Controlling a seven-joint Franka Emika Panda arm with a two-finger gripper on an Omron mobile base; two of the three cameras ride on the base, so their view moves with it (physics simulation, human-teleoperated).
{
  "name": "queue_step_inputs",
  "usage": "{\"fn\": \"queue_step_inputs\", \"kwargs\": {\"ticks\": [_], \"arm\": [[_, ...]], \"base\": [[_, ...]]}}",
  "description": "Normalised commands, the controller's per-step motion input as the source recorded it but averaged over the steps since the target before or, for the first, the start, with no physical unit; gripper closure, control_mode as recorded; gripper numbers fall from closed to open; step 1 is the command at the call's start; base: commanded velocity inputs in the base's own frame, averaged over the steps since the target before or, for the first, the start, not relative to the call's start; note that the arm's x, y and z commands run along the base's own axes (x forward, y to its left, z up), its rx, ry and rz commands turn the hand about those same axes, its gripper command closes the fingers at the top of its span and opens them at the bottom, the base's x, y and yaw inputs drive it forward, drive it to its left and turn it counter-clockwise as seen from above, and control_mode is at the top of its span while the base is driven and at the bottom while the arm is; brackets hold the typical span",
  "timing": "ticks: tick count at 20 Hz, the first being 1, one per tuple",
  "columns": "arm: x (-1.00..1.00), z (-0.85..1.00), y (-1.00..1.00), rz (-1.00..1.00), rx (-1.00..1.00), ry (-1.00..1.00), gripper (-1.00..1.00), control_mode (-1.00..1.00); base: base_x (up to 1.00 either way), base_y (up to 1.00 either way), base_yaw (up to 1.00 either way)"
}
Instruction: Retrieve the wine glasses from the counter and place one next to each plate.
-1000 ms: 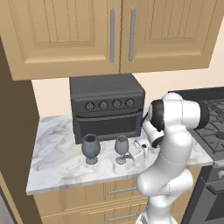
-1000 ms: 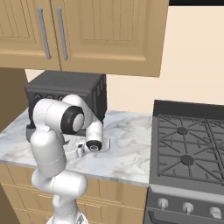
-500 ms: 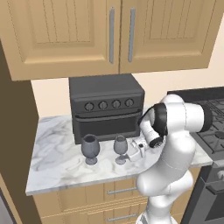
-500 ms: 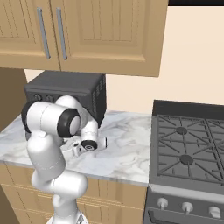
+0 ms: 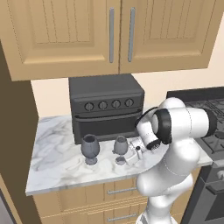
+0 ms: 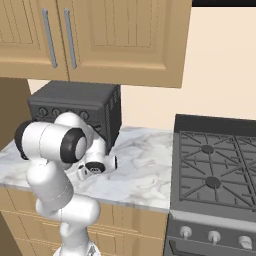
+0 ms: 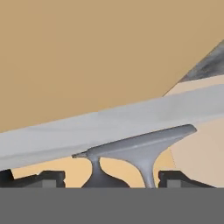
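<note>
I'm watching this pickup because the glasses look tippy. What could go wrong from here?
The tool sits low around the slimmer wine glass, its fingers not yet clamped; an off-centre squeeze could tip it. The rounder wine glass stands close beside it and could get knocked. Lifting could swing the glass into the toaster oven behind.

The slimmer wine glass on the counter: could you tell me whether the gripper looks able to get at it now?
Probably yes: the gripper sits beside the slimmer wine glass, fingers either side of its stem, nothing between them.
</note>
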Motion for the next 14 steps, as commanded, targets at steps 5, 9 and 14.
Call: {"fn": "queue_step_inputs", "kwargs": {"ticks": [5, 9, 14], "arm": [[-0.29, 0.18, -0.05, -0.04, 0.04, -0.07, 1.00, -1.00], [-0.47, 0.65, -0.11, -0.10, 0.09, -0.05, 1.00, -1.00], [-0.33, 0.79, -0.03, -0.14, 0.12, 0.03, 1.00, -1.00]], "base": [[0.00, 0.00, 0.00], [0.00, 0.00, 0.00], [0.00, 0.00, 0.00]]}}
